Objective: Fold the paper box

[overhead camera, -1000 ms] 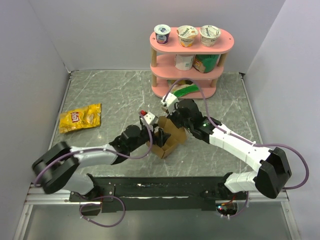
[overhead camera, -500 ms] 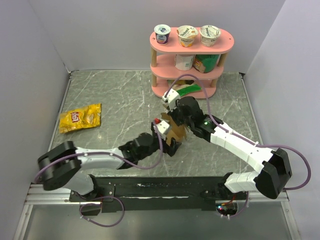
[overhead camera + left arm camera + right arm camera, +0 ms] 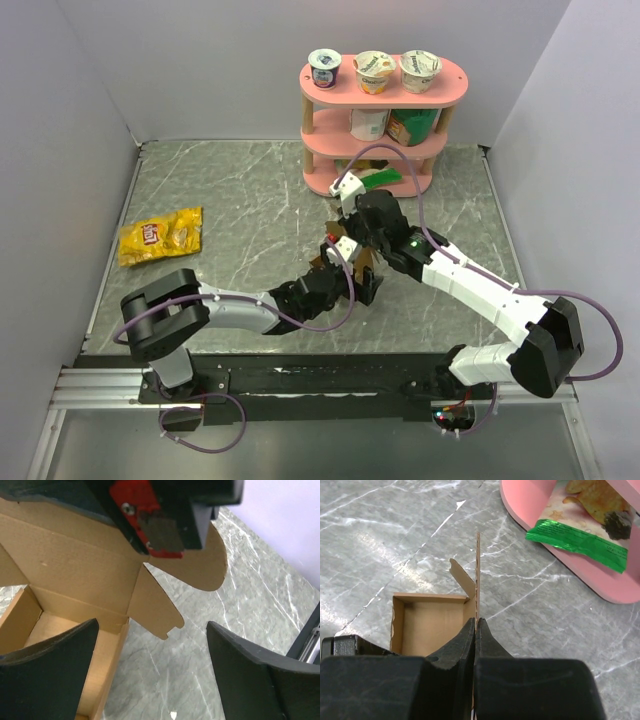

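Observation:
The paper box [image 3: 356,262] is brown cardboard, an open square tray with its lid flap standing upright, mid-table and mostly hidden by both arms. In the right wrist view the tray [image 3: 427,625] lies left of my right gripper [image 3: 476,625], which is shut on the edge of the upright lid flap. In the left wrist view the lid and its side tab [image 3: 155,605] stand ahead, held from above by the right gripper [image 3: 160,530]. My left gripper [image 3: 152,680] is open, one finger [image 3: 50,670] over the tray's inside, the other [image 3: 260,675] over the table, straddling the tray's wall.
A pink three-tier shelf [image 3: 385,100] with yogurt cups stands at the back; its base with a green snack bag [image 3: 575,540] lies close beyond the box. A yellow snack bag [image 3: 160,236] lies at the left. Walls enclose the table on three sides.
My left gripper has slid right along the box to its right side. The right gripper has kept hold of the lid flap and barely moved.

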